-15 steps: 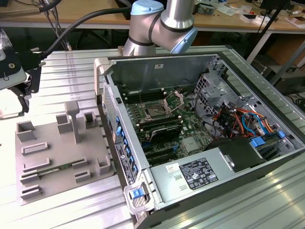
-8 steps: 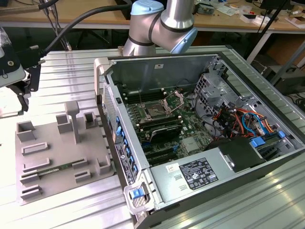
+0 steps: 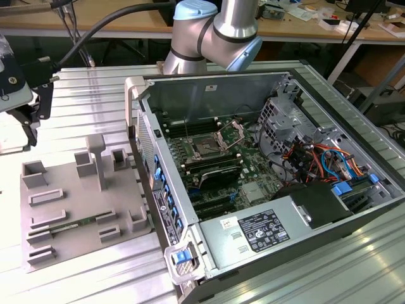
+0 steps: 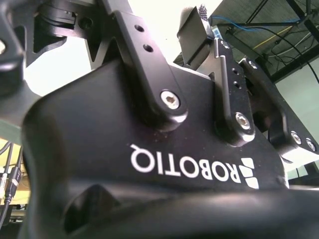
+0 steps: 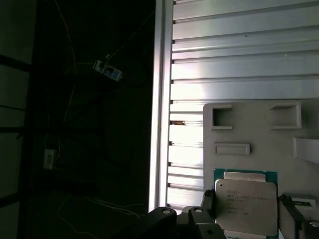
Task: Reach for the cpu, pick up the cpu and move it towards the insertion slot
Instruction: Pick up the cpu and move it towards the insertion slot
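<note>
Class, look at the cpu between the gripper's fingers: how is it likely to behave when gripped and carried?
The cpu is a flat plate with a metal top, so it is probably stiff and won't sag. Its smooth silvery lid suggests it may slip if the fingers pinch its edges only lightly. Being flat and square, it should not roll.

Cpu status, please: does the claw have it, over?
Gripper shut on the cpu, gripped at two opposite edges. Grey tray behind it. Insertion slot across in the case, bracket raised, nothing lying on it.
</note>
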Action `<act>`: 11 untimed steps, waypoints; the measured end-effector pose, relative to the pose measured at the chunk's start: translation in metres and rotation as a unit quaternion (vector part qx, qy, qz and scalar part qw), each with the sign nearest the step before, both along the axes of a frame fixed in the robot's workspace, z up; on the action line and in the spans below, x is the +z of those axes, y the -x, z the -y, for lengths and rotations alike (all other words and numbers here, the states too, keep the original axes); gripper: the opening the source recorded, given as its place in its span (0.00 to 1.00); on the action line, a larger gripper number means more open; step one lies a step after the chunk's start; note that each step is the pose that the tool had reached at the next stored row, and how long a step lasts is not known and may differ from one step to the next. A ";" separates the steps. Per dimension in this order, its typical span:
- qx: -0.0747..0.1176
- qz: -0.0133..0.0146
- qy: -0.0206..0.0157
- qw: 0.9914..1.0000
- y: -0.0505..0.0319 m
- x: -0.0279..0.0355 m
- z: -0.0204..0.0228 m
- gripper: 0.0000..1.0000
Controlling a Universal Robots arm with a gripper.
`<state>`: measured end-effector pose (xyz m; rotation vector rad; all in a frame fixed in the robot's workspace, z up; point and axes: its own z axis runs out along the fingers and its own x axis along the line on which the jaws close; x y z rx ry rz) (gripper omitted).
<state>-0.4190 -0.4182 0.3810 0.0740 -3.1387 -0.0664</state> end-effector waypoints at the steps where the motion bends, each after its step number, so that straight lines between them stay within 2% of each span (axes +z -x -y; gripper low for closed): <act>1: 0.000 0.000 0.000 1.000 0.0000 0.0004 0.0000 0.55; 11: 0.000 0.000 0.000 1.000 0.0000 0.0076 0.0000 0.55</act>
